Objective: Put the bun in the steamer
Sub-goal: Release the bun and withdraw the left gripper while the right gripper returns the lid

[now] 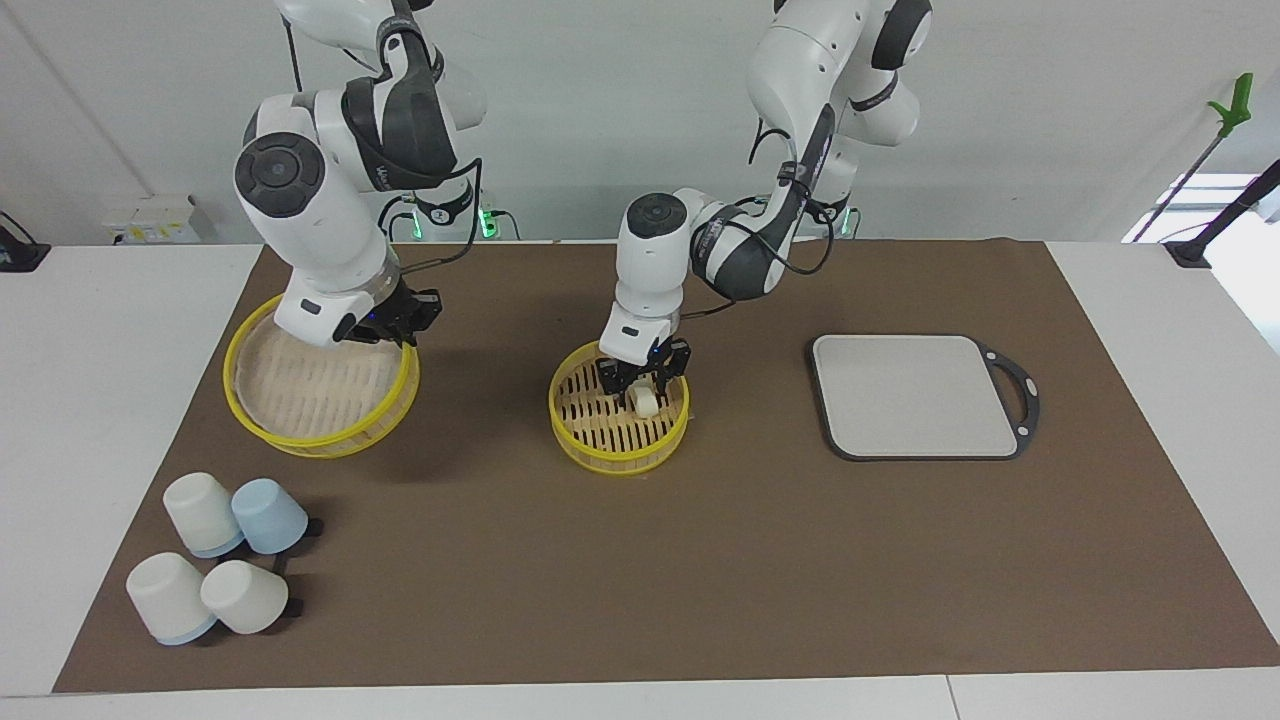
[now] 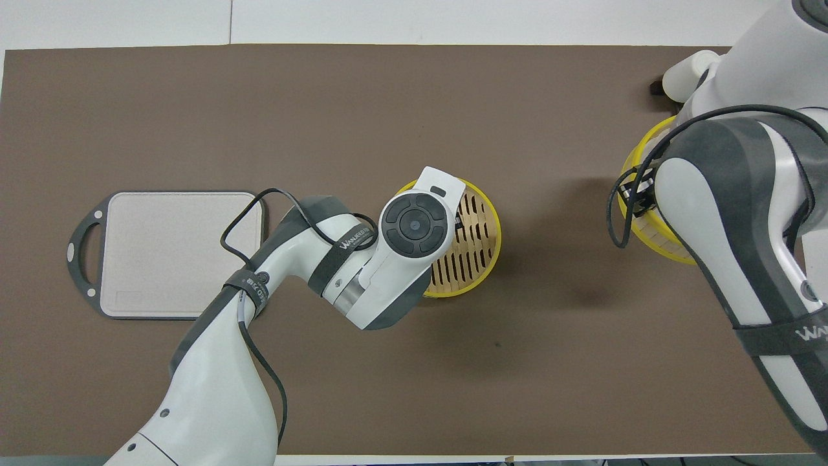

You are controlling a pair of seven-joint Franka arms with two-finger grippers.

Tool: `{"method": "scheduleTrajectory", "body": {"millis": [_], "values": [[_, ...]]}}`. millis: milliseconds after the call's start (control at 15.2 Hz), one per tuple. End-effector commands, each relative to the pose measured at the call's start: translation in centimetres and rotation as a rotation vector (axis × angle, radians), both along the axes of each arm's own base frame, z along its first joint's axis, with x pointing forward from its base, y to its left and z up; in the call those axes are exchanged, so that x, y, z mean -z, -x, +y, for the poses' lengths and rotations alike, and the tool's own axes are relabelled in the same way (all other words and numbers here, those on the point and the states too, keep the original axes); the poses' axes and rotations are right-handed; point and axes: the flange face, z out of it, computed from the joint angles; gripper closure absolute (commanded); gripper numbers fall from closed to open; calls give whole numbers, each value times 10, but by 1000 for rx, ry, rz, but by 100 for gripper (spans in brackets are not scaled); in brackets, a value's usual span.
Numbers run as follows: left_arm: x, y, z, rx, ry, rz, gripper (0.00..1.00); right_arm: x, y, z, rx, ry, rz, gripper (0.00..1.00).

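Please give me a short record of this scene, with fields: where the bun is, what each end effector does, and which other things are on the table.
bun: pale lump inside the steamer, between the left end effector's fingers
steamer: open yellow-rimmed basket, mid-table on the brown mat
left end effector: lowered into the steamer, opening around the bun
right end effector: at the steamer lid, which is tilted; fingers unclear
cutting board: grey, black handle, toward the left arm's end
cups: four, white and blue, lying farther from the robots than the lid
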Motion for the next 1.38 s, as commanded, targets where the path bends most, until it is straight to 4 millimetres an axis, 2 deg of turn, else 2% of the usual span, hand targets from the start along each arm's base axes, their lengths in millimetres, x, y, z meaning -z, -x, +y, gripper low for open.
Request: {"method": "scheduleTrajectory", "body": {"millis": [0,197,262,328,393,459,525,656,787,852,918,1049,1180,1311], "values": [[-54,-10,41,-40,-44,-12,0,-6,7,-2,2,16,-26,93],[-113,-14,89,-61,-55,19,0,-8,5,1,9,9,-48,93],[-133,-17,112,-54,-64,25,0,-10,1,13,31,-2,-83,93],[-151,-23,143,-47,-69,41,0,-8,3,47,56,-2,-106,93],[-168,-28,175,-26,-60,57,0,-5,10,102,105,-15,-121,93],[-181,-32,206,8,-57,74,0,7,19,156,162,2,-121,93],[-192,-35,237,44,-66,83,0,10,20,202,214,4,-141,93],[-206,-39,290,103,-81,102,0,22,11,258,268,3,-160,93],[-214,-43,335,150,-88,119,0,48,13,311,303,17,-178,92],[-217,-43,350,164,-89,119,0,53,16,326,300,0,-200,92],[-217,-44,364,172,-89,129,0,54,15,332,304,-24,-229,91],[-221,-42,377,178,-90,129,0,59,16,336,316,-42,-233,87],[-225,-41,380,175,-90,138,0,68,22,347,333,-59,-246,86],[-229,-39,380,192,-90,150,0,72,24,347,343,-67,-252,86]]}}
